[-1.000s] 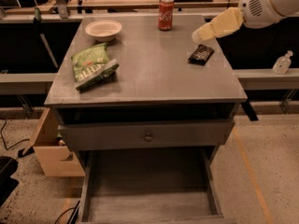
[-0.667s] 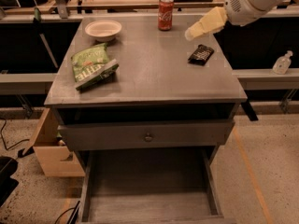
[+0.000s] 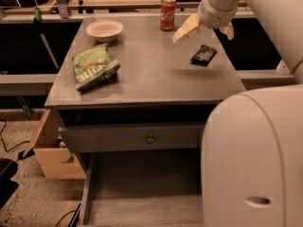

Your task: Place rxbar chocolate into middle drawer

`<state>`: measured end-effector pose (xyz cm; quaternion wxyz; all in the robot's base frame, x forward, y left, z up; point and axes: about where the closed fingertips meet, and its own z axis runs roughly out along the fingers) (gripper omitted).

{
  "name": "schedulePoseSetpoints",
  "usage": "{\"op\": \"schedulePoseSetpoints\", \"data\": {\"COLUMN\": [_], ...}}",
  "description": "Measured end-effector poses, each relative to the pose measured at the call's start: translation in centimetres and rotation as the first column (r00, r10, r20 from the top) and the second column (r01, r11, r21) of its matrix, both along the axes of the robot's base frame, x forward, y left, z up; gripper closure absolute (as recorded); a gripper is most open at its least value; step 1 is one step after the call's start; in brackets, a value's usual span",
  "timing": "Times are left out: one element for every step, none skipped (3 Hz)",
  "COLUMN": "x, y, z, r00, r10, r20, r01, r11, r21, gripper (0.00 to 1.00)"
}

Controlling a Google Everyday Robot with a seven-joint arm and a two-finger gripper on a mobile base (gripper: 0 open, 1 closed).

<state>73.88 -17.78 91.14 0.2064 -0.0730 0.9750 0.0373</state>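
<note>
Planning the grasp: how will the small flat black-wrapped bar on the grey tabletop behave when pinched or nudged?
The small black-wrapped bar lies flat and thin, so it probably slides rather than rolls or tips. Being small, it is likely light; its smooth wrapper may slip. The gripper hovers near it, fingers apart.

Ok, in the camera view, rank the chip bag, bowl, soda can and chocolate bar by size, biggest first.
1. green chip bag
2. bowl
3. soda can
4. rxbar chocolate
The gripper hovers open above the rxbar chocolate.
</note>
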Motion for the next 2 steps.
{"op": "schedulePoseSetpoints", "data": {"x": [0.9,1.1], "y": [-0.1,-0.5], "z": [-2.4,-4.3], "r00": [0.9899,0.9698], "r10": [-0.113,-0.197], "r20": [-0.085,-0.144], "r01": [0.113,0.196], "r11": [0.994,0.980], "r21": [-0.011,-0.019], "gripper": [0.00,0.00]}}
